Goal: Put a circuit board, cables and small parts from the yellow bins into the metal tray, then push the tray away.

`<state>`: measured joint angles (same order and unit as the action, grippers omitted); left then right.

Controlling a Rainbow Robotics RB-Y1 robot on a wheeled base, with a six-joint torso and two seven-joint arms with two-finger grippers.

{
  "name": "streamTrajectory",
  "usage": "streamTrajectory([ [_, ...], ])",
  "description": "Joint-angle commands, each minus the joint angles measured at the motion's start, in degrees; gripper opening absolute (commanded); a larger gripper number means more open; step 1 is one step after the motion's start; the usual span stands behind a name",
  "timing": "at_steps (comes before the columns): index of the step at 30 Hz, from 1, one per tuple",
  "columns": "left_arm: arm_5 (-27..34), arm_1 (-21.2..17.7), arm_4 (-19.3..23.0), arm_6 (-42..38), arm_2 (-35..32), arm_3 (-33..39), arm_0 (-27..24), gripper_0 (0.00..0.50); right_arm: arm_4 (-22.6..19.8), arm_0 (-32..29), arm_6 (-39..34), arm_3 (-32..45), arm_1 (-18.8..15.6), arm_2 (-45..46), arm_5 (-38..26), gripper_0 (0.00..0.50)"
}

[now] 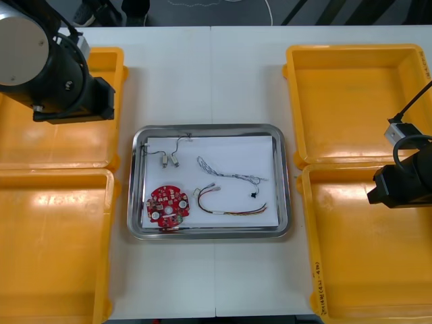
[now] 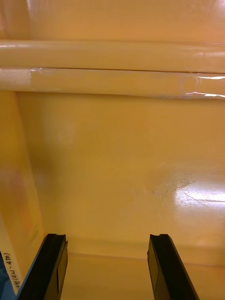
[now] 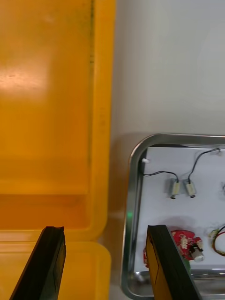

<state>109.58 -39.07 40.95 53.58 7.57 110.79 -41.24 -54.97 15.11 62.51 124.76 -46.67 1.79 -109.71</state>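
The left gripper (image 3: 105, 229), fingers spread and empty, hangs over the left yellow bins (image 1: 54, 142). The centre metal tray (image 1: 210, 127) holds a red circuit board (image 1: 167, 206), small metal parts (image 1: 169, 160), a blue-and-white cable (image 1: 233, 174) and a red-and-yellow cable (image 1: 229, 208). The right gripper (image 2: 108, 236), also spread, hovers inside a bare right bin (image 2: 117, 140). Judging by the loaded tray, only the push away appears left.

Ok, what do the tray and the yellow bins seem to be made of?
The tray looks like polished metal: its rim mirrors light; the white liner inside is matte, perhaps paper. The yellow bins look like glossy moulded plastic: rounded rims, soft glare, fine scuffs on the floor.
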Motion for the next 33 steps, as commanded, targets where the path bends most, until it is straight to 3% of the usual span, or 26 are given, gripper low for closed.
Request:
streamTrajectory([
  [1,0.42,-7.07,3.79,4.60,-2.21,-1.89,-1.56,0.500,-0.75,-0.52,-2.65,1.36,0.62,1.82,0.20,0.500],
  [11,0.42,-13.75,7.92,9.52,-5.20,-5.94,1.78,0.500,-1.46,-0.52,-2.48,1.45,0.53,1.73,0.11,0.500],
  [21,0.42,-13.84,7.13,19.72,-13.72,-5.23,10.13,0.500,-2.69,0.27,-1.69,1.45,0.53,1.55,-0.29,0.500],
  [33,0.42,-13.84,8.62,21.74,-17.86,-0.66,18.04,0.500,-3.57,3.96,-0.90,1.45,0.53,-3.11,-0.29,0.500],
])
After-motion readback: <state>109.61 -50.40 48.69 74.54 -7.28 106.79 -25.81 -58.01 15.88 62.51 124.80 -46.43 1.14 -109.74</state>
